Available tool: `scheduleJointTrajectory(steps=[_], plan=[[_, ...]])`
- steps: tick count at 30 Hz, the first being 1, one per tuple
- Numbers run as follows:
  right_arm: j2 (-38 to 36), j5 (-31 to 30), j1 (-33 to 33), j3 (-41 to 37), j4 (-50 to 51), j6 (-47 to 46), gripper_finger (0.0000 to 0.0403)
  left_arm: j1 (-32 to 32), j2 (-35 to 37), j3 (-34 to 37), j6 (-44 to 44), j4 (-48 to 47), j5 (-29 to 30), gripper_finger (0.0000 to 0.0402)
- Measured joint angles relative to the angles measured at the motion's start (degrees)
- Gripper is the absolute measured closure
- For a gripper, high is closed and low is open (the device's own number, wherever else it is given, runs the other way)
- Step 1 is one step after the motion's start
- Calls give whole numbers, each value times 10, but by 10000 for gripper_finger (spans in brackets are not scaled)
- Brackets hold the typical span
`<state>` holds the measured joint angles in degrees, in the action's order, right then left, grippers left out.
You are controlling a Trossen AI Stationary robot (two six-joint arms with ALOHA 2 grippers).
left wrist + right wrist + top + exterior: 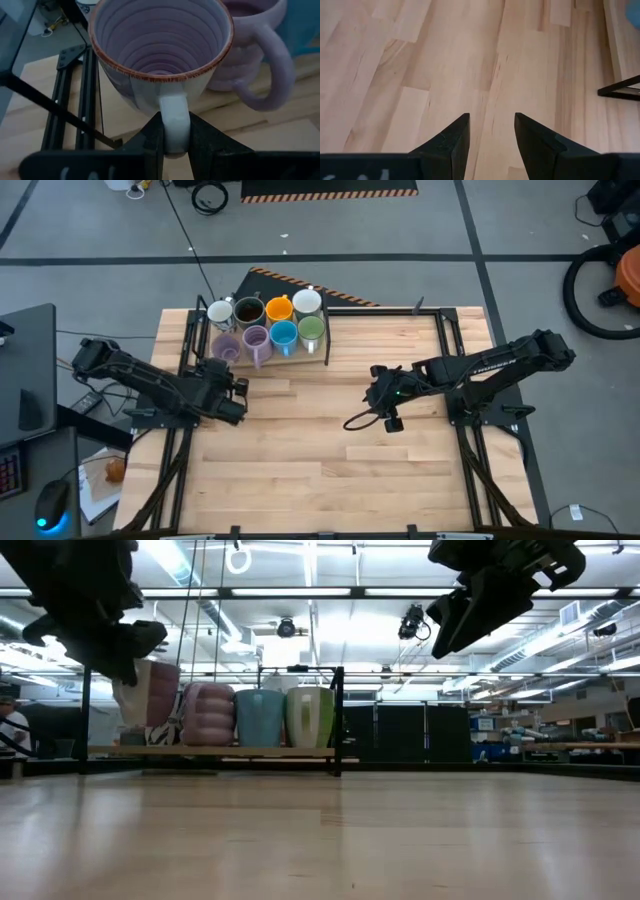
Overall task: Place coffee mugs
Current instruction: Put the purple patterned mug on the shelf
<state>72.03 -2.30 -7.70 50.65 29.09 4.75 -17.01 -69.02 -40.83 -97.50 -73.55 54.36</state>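
Two dark robot arms reached in over the pale wooden table (330,450), one from each side. The left arm stretched toward the far left part of the table. Its left gripper (172,145) was pinching the handle of a lavender-purple mug with a brown rim (160,55). In the left wrist view the white handle sat tight between the two dark fingers (205,140). In the low view this mug (150,690) hung in the gripper, higher than the others in the row.

The right arm bent in over the middle right of the table. Its right gripper (491,135) hung above bare wood, and its two pointed fingers (451,140) were spread apart with nothing between them. In the low view it hung high over the table.

Eight small round mugs could be counted from above. They sat close together on a wooden shelf with a black frame (327,340) at the far edge of the table. The back row had a white mug (221,312), a dark brown mug (249,311), an orange mug (279,309) and a second white mug (306,302). The front row had the held purple mug, a second lavender-purple mug (257,339), a blue mug (284,334) and a green mug (311,330). The second purple mug stood just beside the held one. All the mugs were well apart from the right gripper.
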Motion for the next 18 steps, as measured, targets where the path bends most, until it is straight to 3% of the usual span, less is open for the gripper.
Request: scheduleJointTrajectory(steps=[8,18], plan=[[0,9,0,0,-4,4,242,43,80,42,50,34,11,338],[0,9,0,0,-8,4,242,106,130,88,173,162,-4,338]])
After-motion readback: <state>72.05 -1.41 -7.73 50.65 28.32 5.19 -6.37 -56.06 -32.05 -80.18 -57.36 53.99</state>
